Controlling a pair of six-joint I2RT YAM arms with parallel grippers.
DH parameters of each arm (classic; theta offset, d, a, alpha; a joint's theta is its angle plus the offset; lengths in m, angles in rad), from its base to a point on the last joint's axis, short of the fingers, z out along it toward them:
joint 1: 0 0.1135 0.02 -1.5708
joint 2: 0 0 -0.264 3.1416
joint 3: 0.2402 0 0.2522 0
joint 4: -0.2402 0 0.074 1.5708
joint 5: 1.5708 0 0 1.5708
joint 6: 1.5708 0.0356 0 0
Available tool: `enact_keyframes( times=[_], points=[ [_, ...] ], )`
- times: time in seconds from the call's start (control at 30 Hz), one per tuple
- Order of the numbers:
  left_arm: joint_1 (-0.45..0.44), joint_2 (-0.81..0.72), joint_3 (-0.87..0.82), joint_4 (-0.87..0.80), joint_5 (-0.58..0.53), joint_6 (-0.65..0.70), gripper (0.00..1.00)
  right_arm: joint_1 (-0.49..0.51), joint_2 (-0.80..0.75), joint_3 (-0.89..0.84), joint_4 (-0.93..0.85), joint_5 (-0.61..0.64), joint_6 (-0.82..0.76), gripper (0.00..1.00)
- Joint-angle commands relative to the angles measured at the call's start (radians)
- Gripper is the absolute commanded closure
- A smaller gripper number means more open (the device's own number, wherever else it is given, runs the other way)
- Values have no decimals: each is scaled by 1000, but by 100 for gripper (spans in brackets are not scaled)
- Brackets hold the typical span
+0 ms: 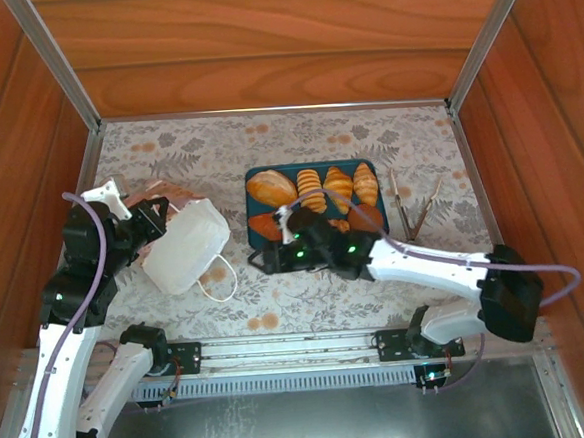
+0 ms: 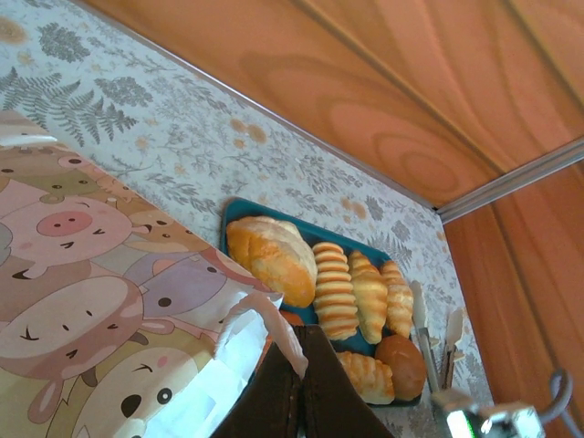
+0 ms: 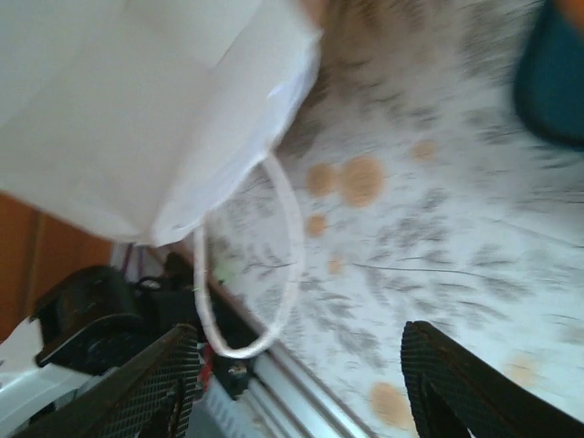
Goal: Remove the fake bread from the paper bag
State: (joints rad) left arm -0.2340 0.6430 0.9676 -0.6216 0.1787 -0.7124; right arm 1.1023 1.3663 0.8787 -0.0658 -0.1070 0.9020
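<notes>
The white paper bag (image 1: 189, 244) lies tilted at the left of the table, and one cord handle (image 1: 219, 280) trails toward the near edge. My left gripper (image 1: 158, 220) is shut on one of the bag's handles. In the left wrist view the fingers (image 2: 274, 388) pinch a white strip beside the bag's cartoon-printed side (image 2: 82, 301). Several pieces of fake bread (image 1: 311, 190) lie on a teal tray (image 1: 299, 170): a loaf (image 2: 269, 255), a ridged roll (image 2: 335, 287), croissants and a round bun (image 2: 401, 365). My right gripper (image 1: 261, 261) is open and holds nothing, between the tray and the bag. The bag's inside is hidden.
A pair of tongs (image 1: 412, 213) lies right of the tray. Wooden walls with metal rails (image 1: 264, 111) close in the table on three sides. In the right wrist view the bag (image 3: 137, 100) and its loop handle (image 3: 287, 228) hang just ahead of the open gripper (image 3: 301, 392).
</notes>
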Motion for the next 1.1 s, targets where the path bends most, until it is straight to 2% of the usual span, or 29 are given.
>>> enact_keyframes(
  times=[0.0,0.17,0.47,0.63,0.77,0.9,1.07],
  points=[
    [-1,0,17,29,-11,-12,100,56,104,98,103,122,99,33],
    [1,1,19,32,-5,-9,100,111,227,138,111,128,181,32],
    [0,-3,9,37,-2,-15,100,124,265,103,90,159,245,33],
    [1,11,16,43,1,-14,100,114,337,107,156,51,247,45],
    [0,24,22,48,8,-15,100,111,344,134,150,31,213,60],
    [1,27,21,52,1,-14,100,108,309,175,71,75,132,79],
    [1,68,30,77,-14,-10,100,85,243,282,-92,160,-39,96]
  ],
)
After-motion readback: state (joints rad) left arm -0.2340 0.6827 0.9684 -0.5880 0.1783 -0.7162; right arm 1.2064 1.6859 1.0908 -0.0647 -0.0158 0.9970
